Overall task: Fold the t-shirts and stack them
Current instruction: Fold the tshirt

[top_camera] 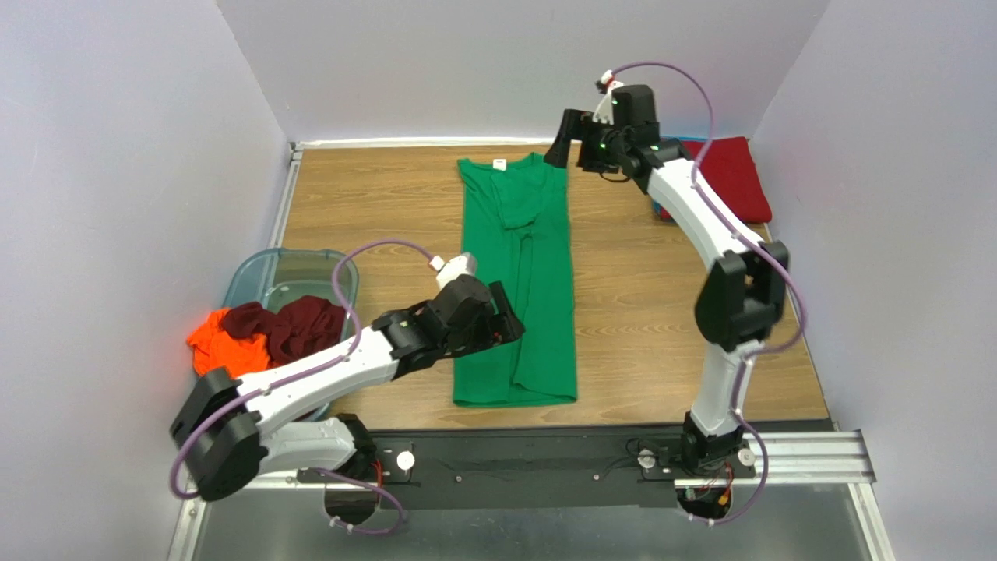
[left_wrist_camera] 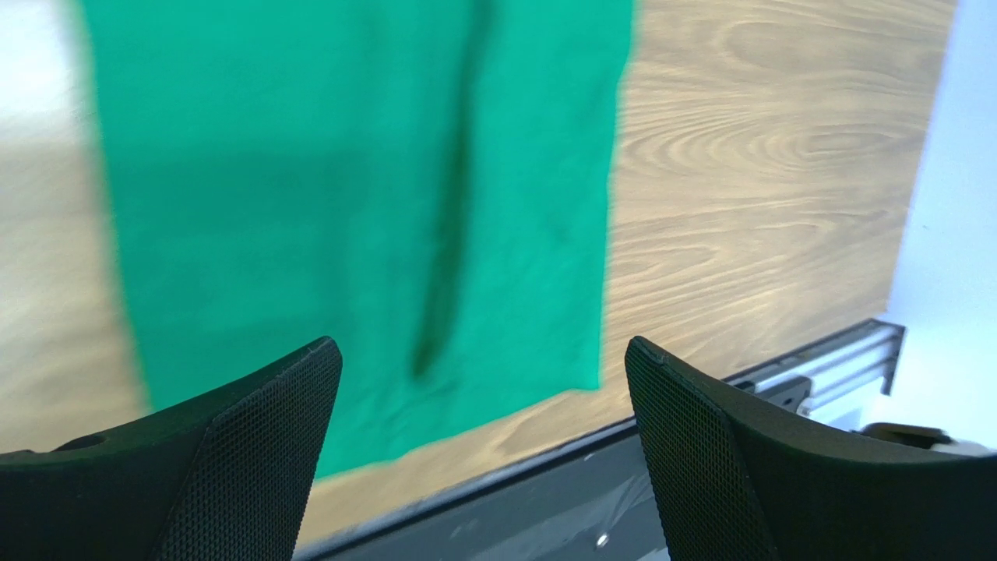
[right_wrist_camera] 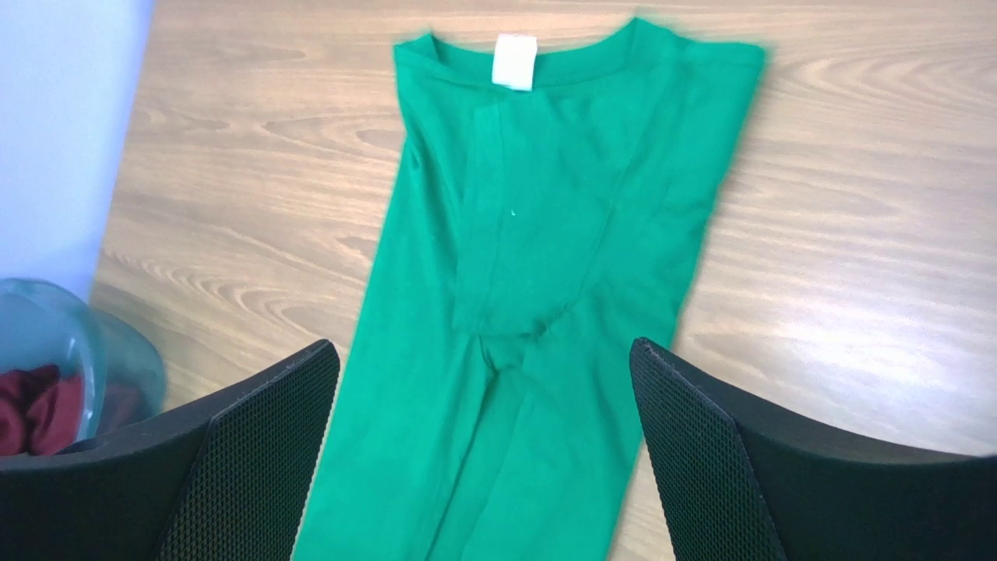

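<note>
The top view counts four t-shirts: one green t-shirt [top_camera: 521, 281] folded into a long strip down the middle of the table [top_camera: 375, 210], one red t-shirt [top_camera: 731, 175] at the far right, and an orange t-shirt [top_camera: 217, 345] and a maroon t-shirt [top_camera: 293, 327] heaped at the one tub [top_camera: 263, 275]. A blue sliver behind the red one may be a fifth. Both hands gape wide and hold nothing, the left gripper [top_camera: 511, 327] near the hem and the right gripper [top_camera: 562, 140] over the collar, whose white neck tag [right_wrist_camera: 515, 59] shows in both the right wrist view and the top view.

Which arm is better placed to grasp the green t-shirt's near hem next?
Left: the open left gripper hovers near the hem of the green t-shirt; the right gripper is at its collar.
</note>
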`<state>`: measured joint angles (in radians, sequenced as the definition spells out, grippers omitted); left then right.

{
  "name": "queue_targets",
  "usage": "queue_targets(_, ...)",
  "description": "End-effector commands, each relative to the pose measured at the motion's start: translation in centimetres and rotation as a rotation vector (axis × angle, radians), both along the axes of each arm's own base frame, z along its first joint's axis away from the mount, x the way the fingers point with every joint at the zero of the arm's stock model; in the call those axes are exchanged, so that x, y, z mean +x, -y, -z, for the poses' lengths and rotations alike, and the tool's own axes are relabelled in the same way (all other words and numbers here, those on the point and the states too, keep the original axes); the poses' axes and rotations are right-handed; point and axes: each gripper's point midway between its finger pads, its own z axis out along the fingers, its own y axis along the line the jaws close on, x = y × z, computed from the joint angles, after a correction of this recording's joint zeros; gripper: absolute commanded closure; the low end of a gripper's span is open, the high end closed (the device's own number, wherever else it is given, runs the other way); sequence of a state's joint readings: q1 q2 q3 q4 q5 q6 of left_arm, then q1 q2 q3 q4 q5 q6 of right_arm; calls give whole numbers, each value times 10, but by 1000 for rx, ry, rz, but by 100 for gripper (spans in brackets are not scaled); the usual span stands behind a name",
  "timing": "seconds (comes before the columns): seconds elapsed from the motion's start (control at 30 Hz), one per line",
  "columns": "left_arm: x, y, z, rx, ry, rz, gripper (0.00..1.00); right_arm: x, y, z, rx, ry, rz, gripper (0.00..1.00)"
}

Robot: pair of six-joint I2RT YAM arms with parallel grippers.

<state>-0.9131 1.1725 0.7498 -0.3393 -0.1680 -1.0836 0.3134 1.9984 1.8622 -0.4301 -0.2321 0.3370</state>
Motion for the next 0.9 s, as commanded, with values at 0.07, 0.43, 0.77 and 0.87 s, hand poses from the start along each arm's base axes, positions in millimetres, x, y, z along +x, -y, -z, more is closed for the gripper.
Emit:
queue_targets(0.07, -25, -66, 19, 98, -60, -184, 2, -67, 51, 35, -74, -141, 231, 0)
queue_targets(0.43, -73, -73, 72, -52, -214, -141, 13, -161, 68, 76, 8, -247, 252, 0)
queue_targets(0.77, -70, -73, 81, -63, -210, -165, 64, -207, 62, 107, 31, -330, 142, 0)
queue_targets(0.87, -74, -73, 85, -44, -234, -155, 71, -217, 65, 113, 28, -346, 139, 0)
